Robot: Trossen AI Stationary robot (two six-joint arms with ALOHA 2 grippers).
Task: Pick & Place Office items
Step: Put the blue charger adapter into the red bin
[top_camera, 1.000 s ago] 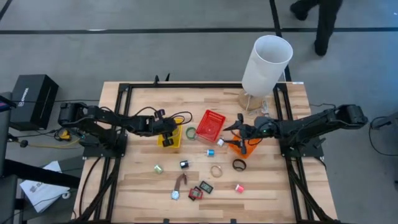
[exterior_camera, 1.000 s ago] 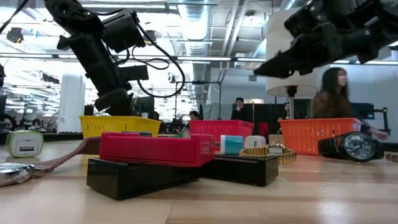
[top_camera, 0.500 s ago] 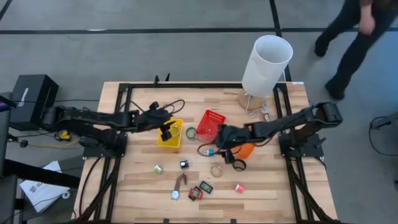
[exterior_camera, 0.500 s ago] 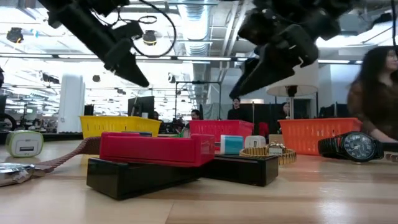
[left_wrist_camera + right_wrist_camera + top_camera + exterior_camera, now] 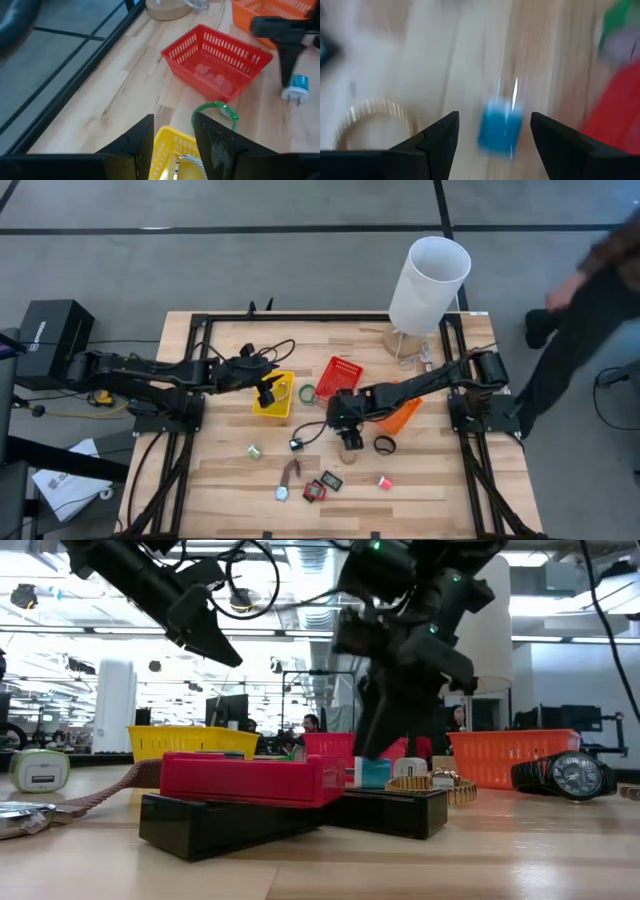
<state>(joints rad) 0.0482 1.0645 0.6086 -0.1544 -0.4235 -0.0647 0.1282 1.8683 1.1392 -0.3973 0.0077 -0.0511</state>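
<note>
Small office items lie scattered on the wooden table: a blue plug [image 5: 337,425], a beige ring [image 5: 348,455], a black ring-shaped watch [image 5: 385,445], a green ring [image 5: 307,393], red-black squares [image 5: 314,490], a pink bit [image 5: 385,482] and a brown strap [image 5: 290,472]. My right gripper [image 5: 341,420] is open and hangs low over the blue plug [image 5: 500,125], which shows between its fingers with a gap on each side. My left gripper [image 5: 268,391] is open and hovers above the yellow basket [image 5: 172,147], where a silvery ring [image 5: 182,164] lies.
The red basket [image 5: 340,379] and the orange basket [image 5: 402,418] stand close to the right arm. A tall white cylinder [image 5: 428,284] stands at the far right corner. A person walks past beyond the table's right side. Bare wood shows along the near edge.
My right gripper has swung from the orange basket toward the table's left and come down over the blue plug, staying open. My left gripper has risen from the yellow basket and stays open above it. A person has walked along the floor at the right.
</note>
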